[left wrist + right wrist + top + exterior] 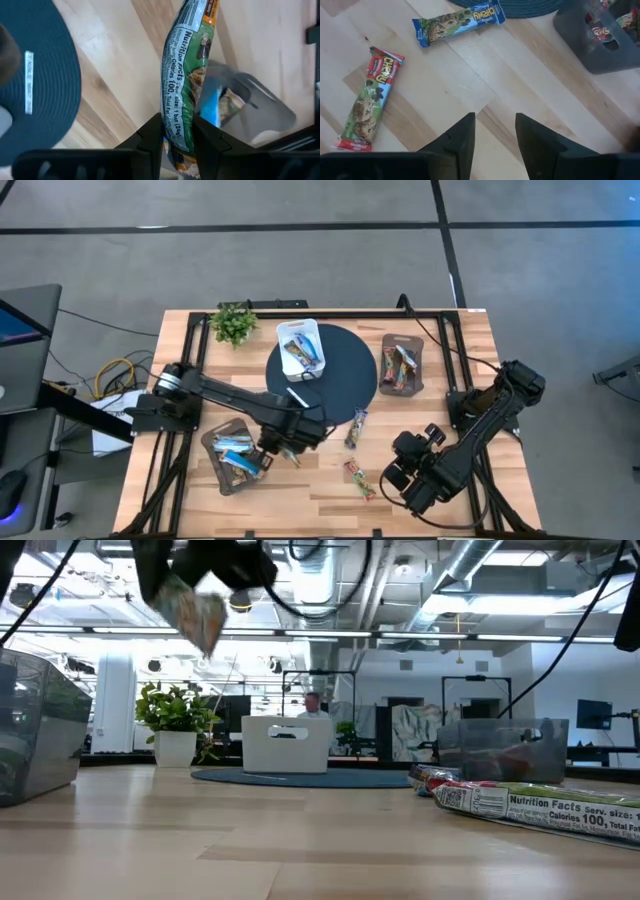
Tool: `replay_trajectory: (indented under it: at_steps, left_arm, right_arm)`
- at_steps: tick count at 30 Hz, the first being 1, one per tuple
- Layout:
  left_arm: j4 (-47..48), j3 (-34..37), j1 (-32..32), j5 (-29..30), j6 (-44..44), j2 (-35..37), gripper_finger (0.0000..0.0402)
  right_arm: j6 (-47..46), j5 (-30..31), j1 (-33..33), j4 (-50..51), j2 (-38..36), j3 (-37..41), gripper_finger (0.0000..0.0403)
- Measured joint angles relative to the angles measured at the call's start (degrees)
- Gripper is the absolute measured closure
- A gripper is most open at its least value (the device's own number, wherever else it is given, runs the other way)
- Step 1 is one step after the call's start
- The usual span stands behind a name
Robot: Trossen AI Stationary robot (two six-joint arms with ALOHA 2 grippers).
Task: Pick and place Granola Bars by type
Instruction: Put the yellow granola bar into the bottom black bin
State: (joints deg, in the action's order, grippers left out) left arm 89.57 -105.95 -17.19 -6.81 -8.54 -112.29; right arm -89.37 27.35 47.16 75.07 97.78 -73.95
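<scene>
My left gripper (pixel 272 448) hangs above the near-left part of the table, shut on a green-wrapped granola bar (pixel 186 65). Under it stands a grey tray (pixel 250 107) holding blue-wrapped bars (pixel 238 460). In the low view the held bar (pixel 195 610) hangs high over the tabletop. My right gripper (pixel 494 131) stands only partly open over bare wood at the near right, with nothing between its fingers. Two bars lie flat on the wood ahead of it: a blue-and-green one (pixel 457 17) and a red one (pixel 367 100). My left gripper pinches the green bar near its upper end (pixel 178 120) between its two fingers, which point down and lie across the wrapper's flat faces. The rest of the bar hangs below the fingers, tilted and lifted clear of the table and the tray.
A dark round mat (pixel 345 375) in the middle carries a white tray (pixel 300 348) of bars and a thin white stick (pixel 297 397). A second grey tray (pixel 402 363) with multicoloured bars stands at the far right. A small plant (pixel 233 323) sits at the far left.
</scene>
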Motion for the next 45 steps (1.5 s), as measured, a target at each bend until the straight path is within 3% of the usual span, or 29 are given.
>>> replay_trajectory:
  at_steps: [8,12,19,26,36,45]
  left_arm:
    - [0.38,0.37,-2.40,3.29,7.13,8.44,0.0329]
    - [0.51,4.78,-4.46,6.56,11.55,13.90,0.0329]
    - [-0.75,21.06,-8.62,8.72,20.99,24.35,0.0329]
    - [-11.40,38.10,-11.40,8.72,31.39,32.85,0.0329]
    - [-18.50,49.24,-15.88,5.72,31.40,34.87,0.0329]
    - [-18.31,51.12,-17.57,8.91,31.70,34.84,0.0329]
  right_arm:
    - [1.29,0.26,-0.07,0.13,0.02,0.00,0.0269]
    - [1.32,1.40,-0.07,-0.07,0.00,0.00,0.0269]
    - [1.36,3.28,-1.58,-0.28,0.00,0.00,0.0269]
    - [4.17,4.50,-4.97,-1.16,0.00,0.00,0.0269]
    - [14.18,1.43,-9.22,-8.88,0.01,0.00,0.0269]
    - [15.94,0.99,-10.20,-10.16,0.00,0.00,0.0269]
